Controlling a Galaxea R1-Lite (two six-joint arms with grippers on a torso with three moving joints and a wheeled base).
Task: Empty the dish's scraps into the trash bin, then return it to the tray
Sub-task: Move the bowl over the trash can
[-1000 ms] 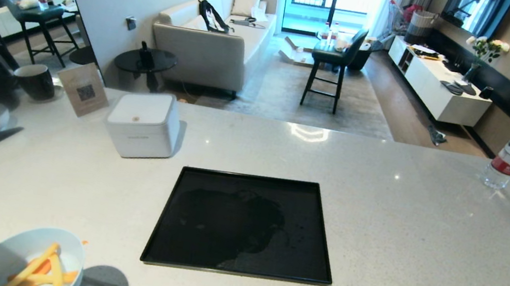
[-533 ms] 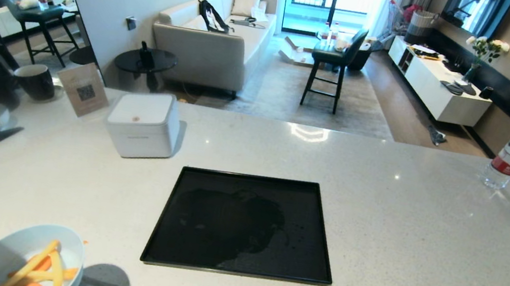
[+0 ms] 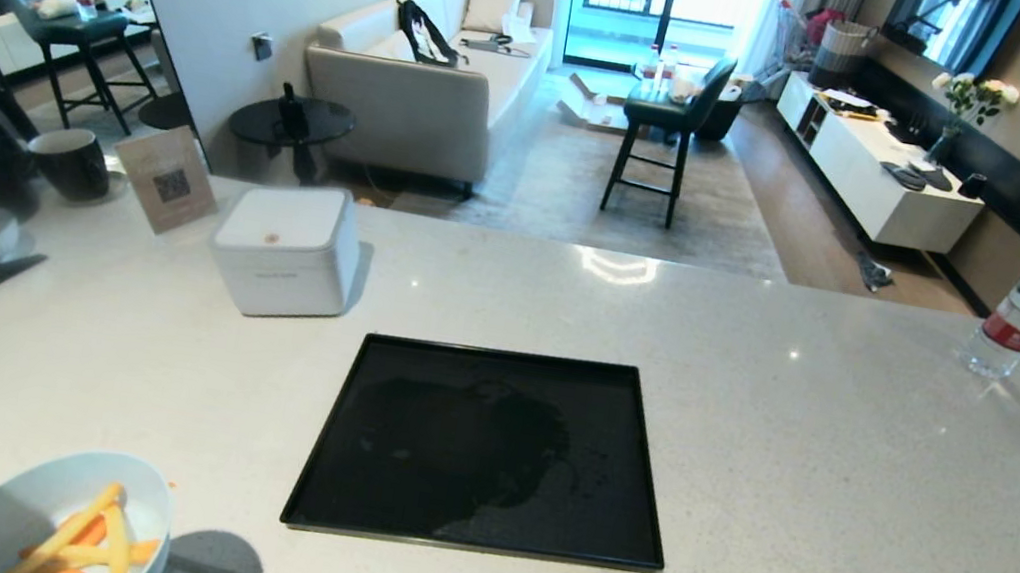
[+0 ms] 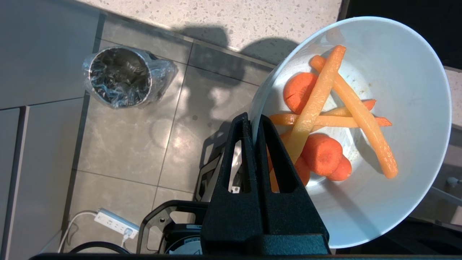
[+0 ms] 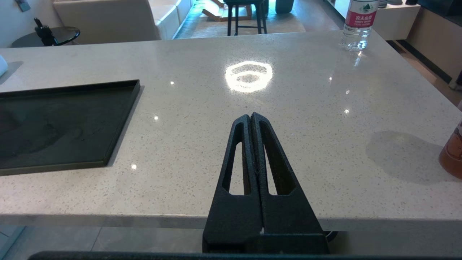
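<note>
Pale blue-white dish (image 4: 397,65), orange carrot rounds and yellow-orange sticks as scraps (image 4: 326,119) inside the dish, glossy black tray (image 3: 486,450), speckled off-white counter (image 3: 848,458) around the tray, steel-grey trash bin (image 4: 119,77), grey floor tiles (image 4: 126,144)

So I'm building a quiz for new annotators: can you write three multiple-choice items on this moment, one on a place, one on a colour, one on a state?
1. Where is the steel trash bin with the clear liner?
A floor
B counter
C tray

2. What colour is the flat rectangular tray?
A white
B black
C red

3. The left gripper is:
A open
B shut, holding nothing
C shut on the white round dish's rim

Key: 1 A, it stands on the grey floor tiles; 2 B, glossy black on the counter; 3 C, its fingers pinch the rim, with the carrot and fry scraps inside.
</note>
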